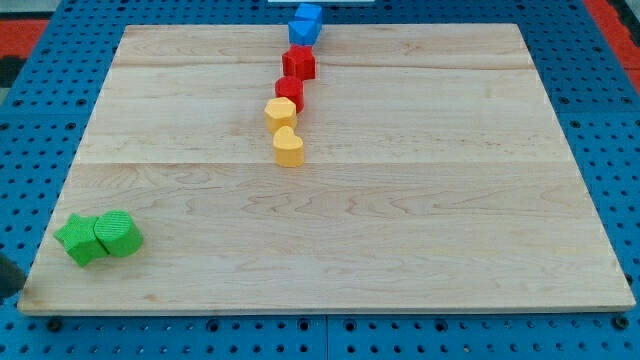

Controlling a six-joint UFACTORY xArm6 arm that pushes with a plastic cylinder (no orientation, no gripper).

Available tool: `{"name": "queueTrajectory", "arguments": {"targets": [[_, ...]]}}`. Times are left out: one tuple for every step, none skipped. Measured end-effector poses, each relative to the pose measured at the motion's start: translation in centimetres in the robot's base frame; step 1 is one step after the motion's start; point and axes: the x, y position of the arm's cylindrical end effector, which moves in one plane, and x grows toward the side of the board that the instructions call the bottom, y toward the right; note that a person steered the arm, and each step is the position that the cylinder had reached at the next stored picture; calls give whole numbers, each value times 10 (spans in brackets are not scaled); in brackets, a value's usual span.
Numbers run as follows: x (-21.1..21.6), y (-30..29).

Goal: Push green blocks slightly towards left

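Observation:
Two green blocks sit touching at the view's bottom left of the wooden board (400, 230): a green star-shaped block (79, 241) on the left and a rounder green block (119, 234) on its right. They lie close to the board's left edge. My tip does not show in this view, so I cannot place it relative to the blocks.
A line of blocks runs down from the view's top centre: two blue blocks (305, 22) at the board's top edge, a red star-like block (298, 63), a red block (289, 92), a yellow hexagon (281, 112) and a yellow heart (288, 147). A dark object (8, 277) sits off the board's bottom left corner.

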Motion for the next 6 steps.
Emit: {"name": "queueTrajectory", "arguments": {"targets": [[-10,-1],[-34,3],[-52,12],[-53,70],[-53,124],[-53,156]]}}
